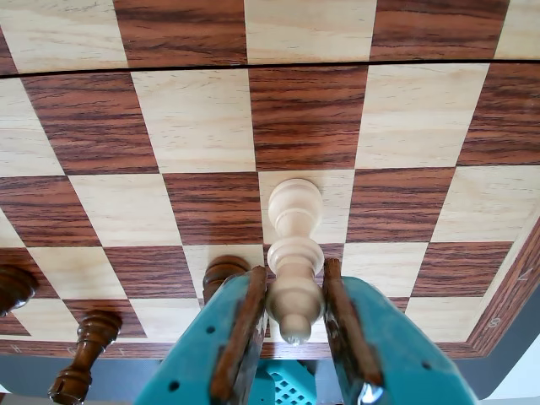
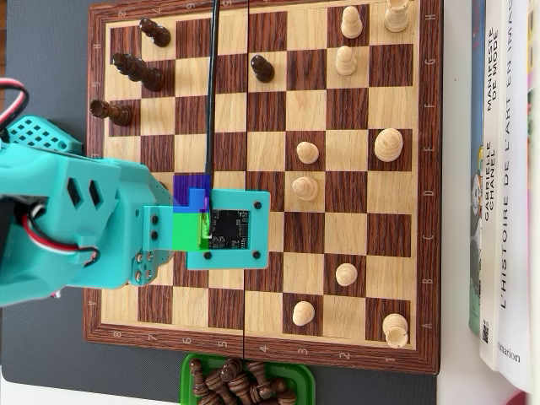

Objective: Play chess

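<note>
In the wrist view, the teal jaws with brown pads stand on either side of a light wooden chess piece (image 1: 294, 257). The pads sit close to its waist and grip it; the gripper (image 1: 295, 337) straddles the piece near the bottom edge of the picture. The piece stands on the chessboard (image 1: 202, 118), near the board's brown border. Just left of the jaws a dark piece (image 1: 221, 274) peeks out from behind the left jaw. Farther left, by the border, another dark piece (image 1: 84, 354) leans, and a third dark one (image 1: 13, 287) is cut off by the picture's left edge.

In the overhead view, the teal arm (image 2: 67, 228) reaches over the chessboard (image 2: 363, 110) from its left side, and its camera mount hides the gripped piece. Dark pieces (image 2: 139, 72) cluster at the board's upper left corner; light pieces (image 2: 388, 143) are scattered over its right half. Below the board's lower edge a green tray (image 2: 187, 371) holds captured dark pieces. Books (image 2: 504, 169) lie on the surface just right of the board.
</note>
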Tool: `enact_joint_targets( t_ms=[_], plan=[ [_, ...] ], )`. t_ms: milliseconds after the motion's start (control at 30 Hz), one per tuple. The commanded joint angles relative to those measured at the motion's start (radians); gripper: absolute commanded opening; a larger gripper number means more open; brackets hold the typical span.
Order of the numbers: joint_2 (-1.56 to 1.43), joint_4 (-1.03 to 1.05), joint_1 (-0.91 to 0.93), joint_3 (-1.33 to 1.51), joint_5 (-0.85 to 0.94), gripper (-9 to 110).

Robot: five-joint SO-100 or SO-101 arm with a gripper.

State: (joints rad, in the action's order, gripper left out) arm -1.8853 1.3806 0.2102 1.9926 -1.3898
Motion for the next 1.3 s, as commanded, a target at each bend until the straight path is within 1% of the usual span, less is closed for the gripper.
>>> enact_joint_targets(
  t_ms=[0, 100, 233, 800, 1033, 1267],
  plan=[
    [-0.002, -0.008, 0.009, -0.021, 0.006, 10],
    [0.0, -0.009, 0.009, -0.021, 0.006, 11],
    [-0.002, -0.006, 0.009, -0.021, 0.008, 16],
    [-0.005, -0.002, -0.003, -0.034, 0.006, 16],
    [-0.086, -0.002, -0.017, -0.025, 0.006, 19],
    [-0.101, 0.0, -0.032, -0.035, 0.005, 19]
  ],
)
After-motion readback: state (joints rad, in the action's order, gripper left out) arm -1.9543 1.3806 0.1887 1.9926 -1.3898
